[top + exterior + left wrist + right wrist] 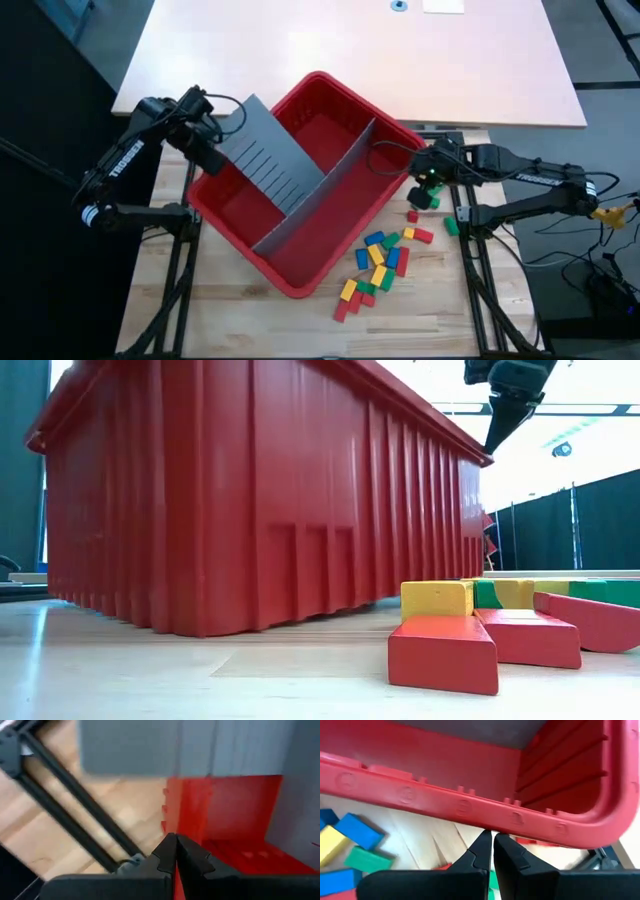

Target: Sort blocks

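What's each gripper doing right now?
Left gripper: shut, empty, at the red bin rim.
Right gripper: shut, empty, beside the blocks.

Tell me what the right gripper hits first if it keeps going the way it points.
Most likely the red bin's rim: the right gripper, jaws nearly shut, points straight at it from close by. Depth is hard to judge.

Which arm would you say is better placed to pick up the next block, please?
The right. Its gripper hangs at the bin's right corner, beside the loose blocks. The left gripper sits at the bin's far left edge, by a grey panel.
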You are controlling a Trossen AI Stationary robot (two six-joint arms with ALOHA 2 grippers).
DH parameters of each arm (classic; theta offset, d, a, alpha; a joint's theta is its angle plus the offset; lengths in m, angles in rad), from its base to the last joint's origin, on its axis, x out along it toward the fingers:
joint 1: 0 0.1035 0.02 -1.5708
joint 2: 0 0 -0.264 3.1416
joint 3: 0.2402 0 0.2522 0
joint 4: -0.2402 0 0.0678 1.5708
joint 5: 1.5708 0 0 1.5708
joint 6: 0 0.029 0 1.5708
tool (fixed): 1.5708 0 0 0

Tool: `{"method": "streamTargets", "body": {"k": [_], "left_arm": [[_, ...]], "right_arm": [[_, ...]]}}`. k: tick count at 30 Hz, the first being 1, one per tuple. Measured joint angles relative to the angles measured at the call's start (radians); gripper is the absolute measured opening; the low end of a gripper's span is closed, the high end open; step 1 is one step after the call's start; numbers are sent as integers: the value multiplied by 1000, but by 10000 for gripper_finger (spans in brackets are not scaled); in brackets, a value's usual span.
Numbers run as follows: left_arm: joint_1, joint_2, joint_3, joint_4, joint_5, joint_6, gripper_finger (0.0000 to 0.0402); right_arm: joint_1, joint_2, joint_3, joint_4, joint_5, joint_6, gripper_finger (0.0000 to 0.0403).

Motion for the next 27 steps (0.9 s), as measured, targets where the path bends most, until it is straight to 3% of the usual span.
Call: {"method": "streamTargets", "body": {"k": [4, 9, 19, 27], "left_arm": [[-34, -16, -7, 0, 136, -2, 0], [-114, -23, -12, 2, 162, -35, 0], [-207, -38, -11, 103, 18, -127, 0], [-209, -53, 67, 109, -203, -153, 0]], "right_arm": [[1, 0, -1, 39, -22, -6, 0], [1, 0, -2, 70, -28, -14, 0], [1, 0, -2, 46, -25, -15, 0], [1, -2, -2, -28, 1, -15, 0]]}}
